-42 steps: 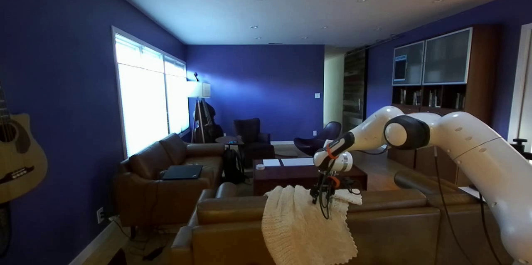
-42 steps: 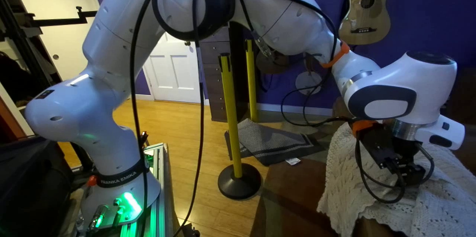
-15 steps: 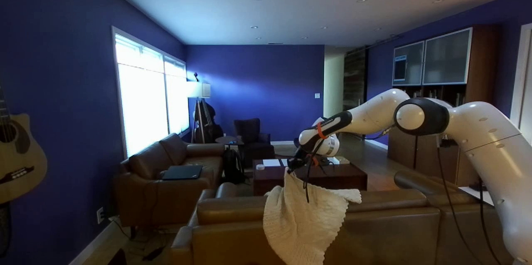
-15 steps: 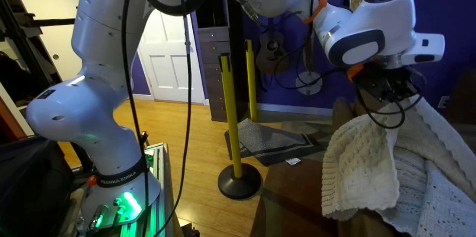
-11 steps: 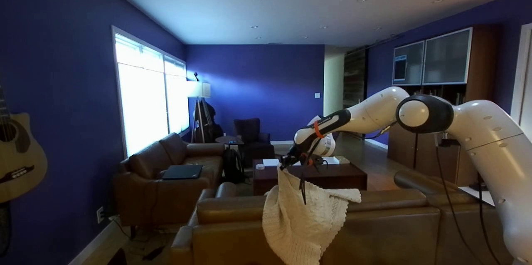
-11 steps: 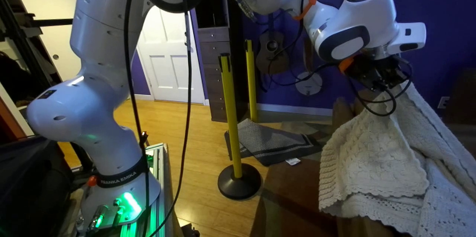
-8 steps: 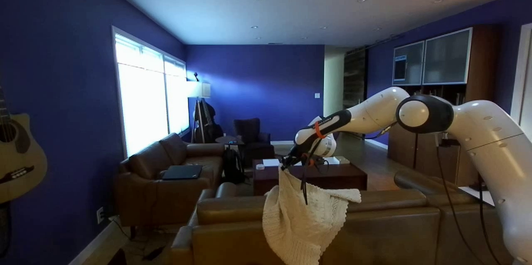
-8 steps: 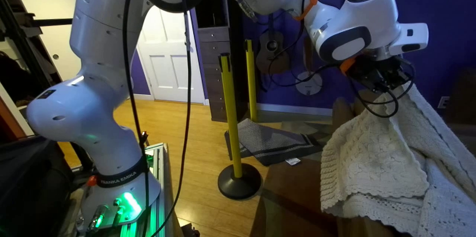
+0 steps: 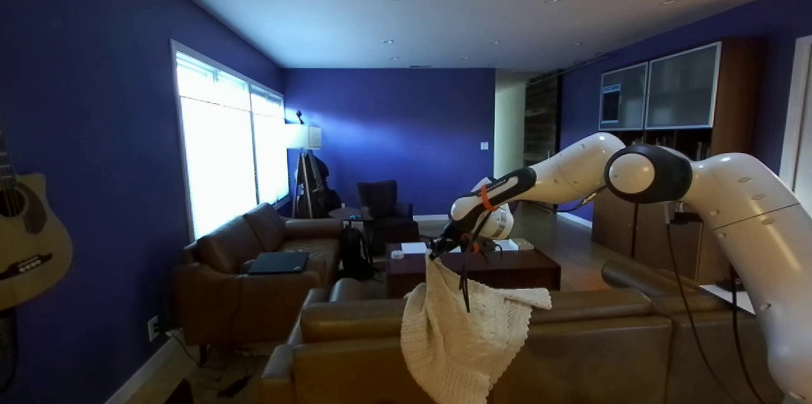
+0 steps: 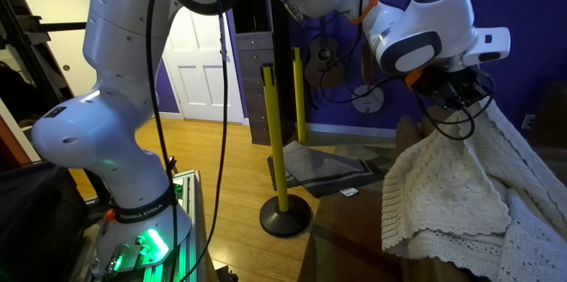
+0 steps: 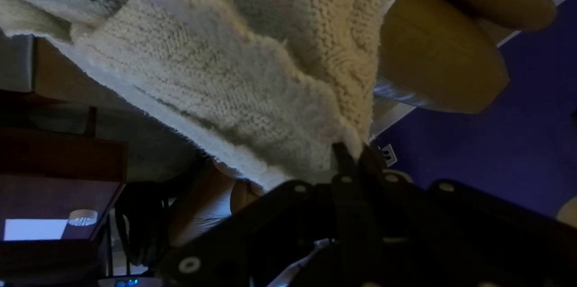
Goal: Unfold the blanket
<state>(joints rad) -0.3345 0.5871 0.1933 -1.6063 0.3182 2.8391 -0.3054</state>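
While your gripper hangs above the near brown sofa, its fingers pinch a bit of the cream blanket between them. You have that part of the cloth raised into a peak, which stands toward the blanket's left side in an exterior view; the rest drapes over the sofa's back and down its near side, and one end lies along the top at the right. Your wrist view shows wavy-edged knit layers coming together at the fingertips. Beyond the sofa stands a dark reddish coffee table, and to the left another brown sofa bears a flat dark laptop.
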